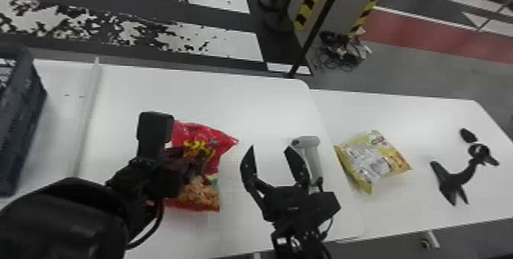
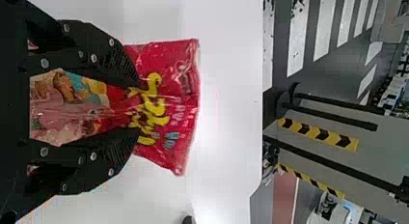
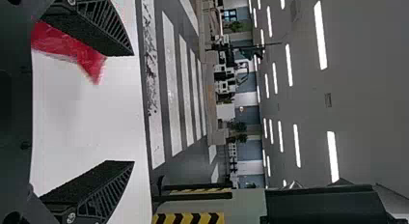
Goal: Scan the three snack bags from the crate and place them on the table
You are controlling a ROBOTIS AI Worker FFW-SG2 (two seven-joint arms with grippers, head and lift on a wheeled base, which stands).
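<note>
"Start at the fingers. What was the left gripper [image 1: 187, 162] doing?"

"Its two fingers were pinching one red snack bag [image 1: 204, 143]. In the left wrist view the bag was bunched between them and flared out beyond their tips."

"Was that bag resting on anything?"

"It was over the middle white bench [image 1: 229, 94], but I couldn't tell whether it touched the top."

"And the right gripper [image 1: 269, 149]?"

"Two fingers again, spread wide, with nothing between them. It was over the same bench, between the red bag and one pale handheld scanner [image 1: 313, 159]. In the head view one finger partly overlapped the scanner, though I couldn't say if they touched."

"So how many bags did you count?"

"Two. The second was one yellow snack bag [image 1: 374, 159], flat on the right-hand bench [image 1: 439, 124], past the scanner."

"Anything near it?"

"One black stand [image 1: 456, 178] with a forked end, farther to the right, and one small black oval piece [image 1: 468, 135] beside it."

"And the crate?"

"One, dark blue-grey [image 1: 28, 124], at the far left, well apart from both bags."

"What lay beyond the benches?"

"Two yellow-and-black striped strips [image 1: 313, 0] and one tangle of cables [image 1: 343, 50] on the floor"
</note>
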